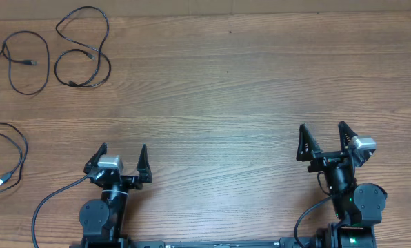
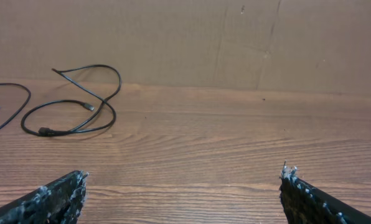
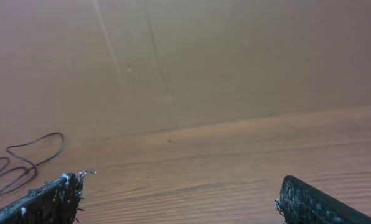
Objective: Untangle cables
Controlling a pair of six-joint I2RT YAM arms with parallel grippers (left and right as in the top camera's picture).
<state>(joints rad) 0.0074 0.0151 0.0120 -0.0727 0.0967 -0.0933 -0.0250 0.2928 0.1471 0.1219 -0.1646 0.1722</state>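
Note:
Three thin black cables lie apart as loose loops at the table's left. One cable [image 1: 83,48] loops at the far left-centre; it also shows in the left wrist view [image 2: 79,102]. A second cable [image 1: 25,62] lies left of it. A third cable [image 1: 11,155] lies at the left edge, nearer the front. My left gripper [image 1: 121,157] is open and empty at the front left, well short of the cables. My right gripper [image 1: 325,138] is open and empty at the front right. Both sets of fingers show open in the wrist views [image 2: 182,186] [image 3: 179,190].
A brown cardboard wall [image 2: 185,37] stands along the far edge of the wooden table [image 1: 226,103]. Thick black arm cables [image 1: 43,207] trail by each arm base at the front. A cable's loop [image 3: 20,158] shows far left in the right wrist view.

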